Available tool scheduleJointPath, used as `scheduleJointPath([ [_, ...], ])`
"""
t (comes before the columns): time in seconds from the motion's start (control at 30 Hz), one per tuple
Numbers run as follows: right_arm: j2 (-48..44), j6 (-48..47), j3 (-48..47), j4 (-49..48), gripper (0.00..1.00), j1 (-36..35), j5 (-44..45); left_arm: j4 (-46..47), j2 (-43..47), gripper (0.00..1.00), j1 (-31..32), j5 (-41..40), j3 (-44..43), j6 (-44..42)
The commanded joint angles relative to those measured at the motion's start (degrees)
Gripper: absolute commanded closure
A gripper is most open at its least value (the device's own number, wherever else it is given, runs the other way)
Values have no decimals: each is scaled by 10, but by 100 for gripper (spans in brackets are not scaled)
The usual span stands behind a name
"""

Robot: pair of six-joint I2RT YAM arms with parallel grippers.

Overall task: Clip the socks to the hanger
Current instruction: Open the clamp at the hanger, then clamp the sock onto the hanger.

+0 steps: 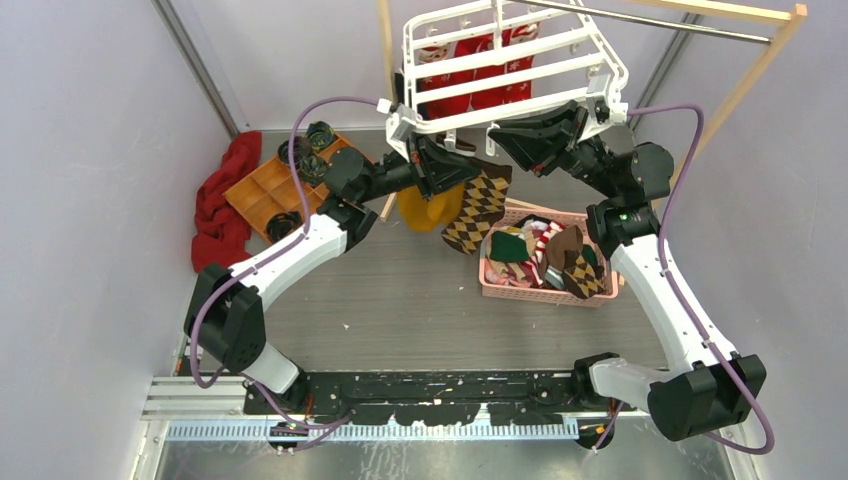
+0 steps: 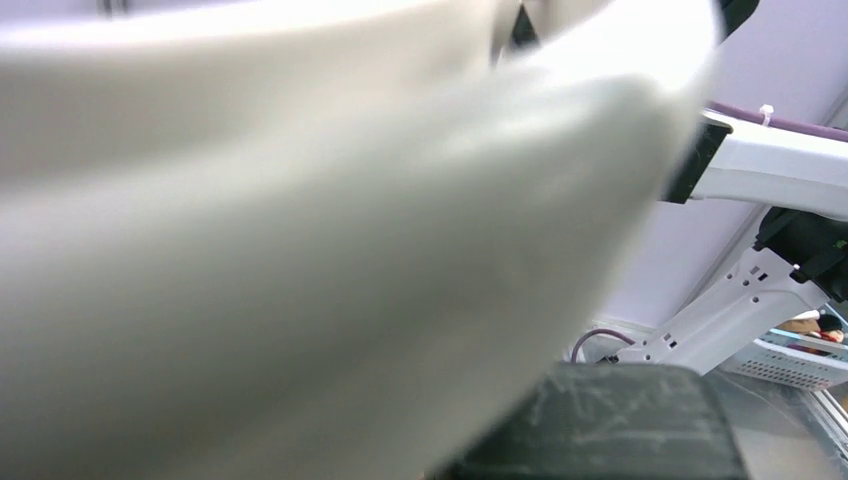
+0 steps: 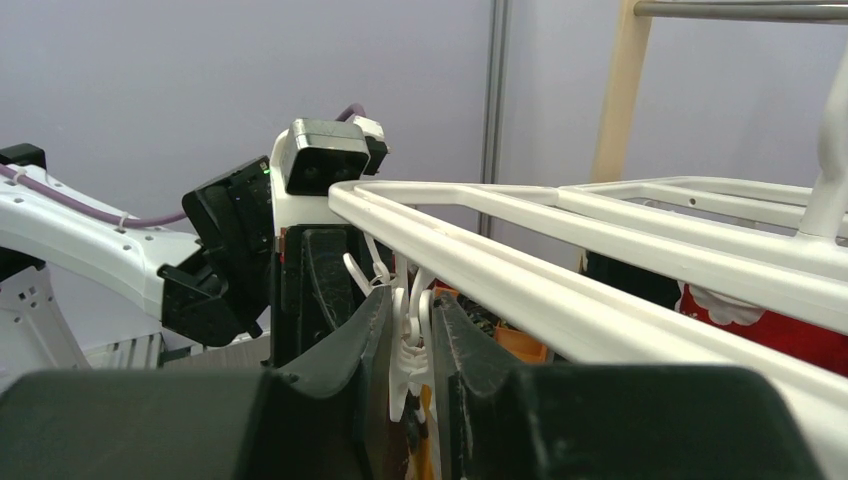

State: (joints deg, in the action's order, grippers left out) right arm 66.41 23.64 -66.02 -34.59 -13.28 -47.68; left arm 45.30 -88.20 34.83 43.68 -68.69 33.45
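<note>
The right gripper [image 3: 410, 302] is pinching a small white clip [image 3: 408, 350] that dangles from the near rail of the hanger [image 3: 600, 295] — its two dark fingers [image 3: 362, 345] press the clip from either side, with only the clip's width between them. Just past those fingertips, under the same rail, sits the left gripper [image 1: 438, 166], its jaws pressed fully together. Its own camera sees little but a blurred white surface right against the lens, so what it holds, if anything, cannot be told. Below the two grippers hang an argyle sock [image 1: 482, 200] and, beside it under the left gripper, a mustard sock [image 1: 428, 208] — which clip carries them is hidden. Back toward the right arm's elbow stands a pink basket [image 1: 540, 295] holding a heap of socks [image 1: 545, 255].
</note>
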Motion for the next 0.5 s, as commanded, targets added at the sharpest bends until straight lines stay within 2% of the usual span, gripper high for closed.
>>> scheduleJointPath([
  [0.0, -11, -7, -17, -11, 86, -4, -4, 1, 15, 100, 0, -22, -25, -3],
  [0.47, -13, -8, -17, -6, 87, -5, -11, -13, 8, 100, 1, -39, -46, 39],
])
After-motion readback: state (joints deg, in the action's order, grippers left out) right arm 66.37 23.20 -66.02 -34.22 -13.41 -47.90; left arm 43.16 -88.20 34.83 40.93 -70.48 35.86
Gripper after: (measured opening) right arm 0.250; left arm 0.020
